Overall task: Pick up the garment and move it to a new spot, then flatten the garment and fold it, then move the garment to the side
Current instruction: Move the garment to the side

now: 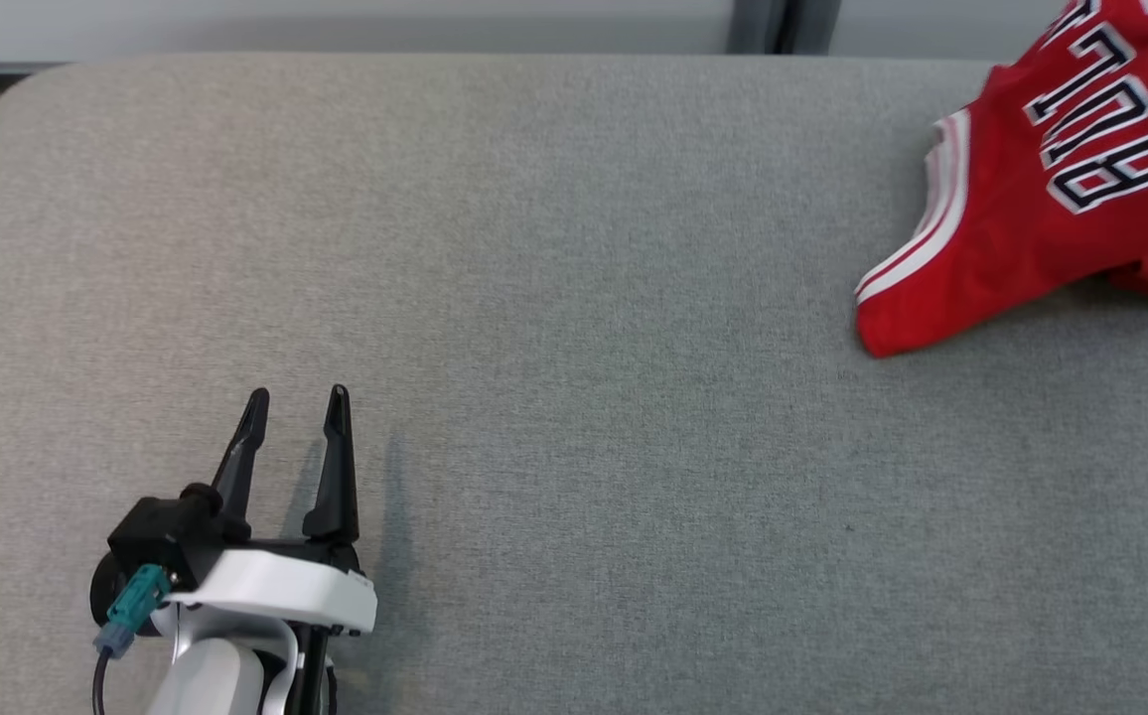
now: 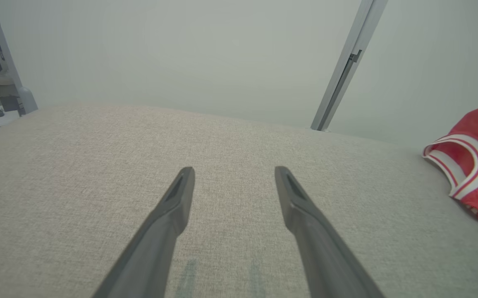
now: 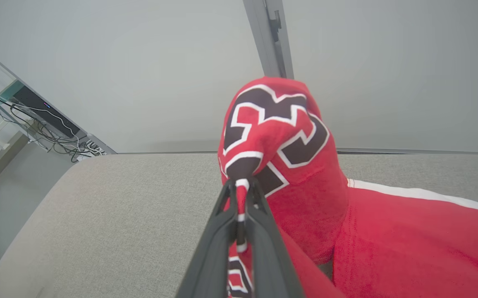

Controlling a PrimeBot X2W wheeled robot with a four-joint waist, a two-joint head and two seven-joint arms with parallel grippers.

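Bright even light, soft shadow beside left claw [image 1: 296, 397], wrist views bowed, hazy

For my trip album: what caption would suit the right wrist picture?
Right gripper pinching a bunched fold of the red jersey above the grey cushioned surface.

The red garment [image 1: 1021, 228], lying at the far right, carries block lettering [image 1: 1095, 119] in black with a white outline. In the head view it runs upside down and slanted, and the letters "BUL" can be read before the word is cut off at the edge of the view. In the right wrist view, a bunched fold of the same cloth shows a large black, white-edged numeral [image 3: 305, 149] that looks like a "3"; creases hide part of it.
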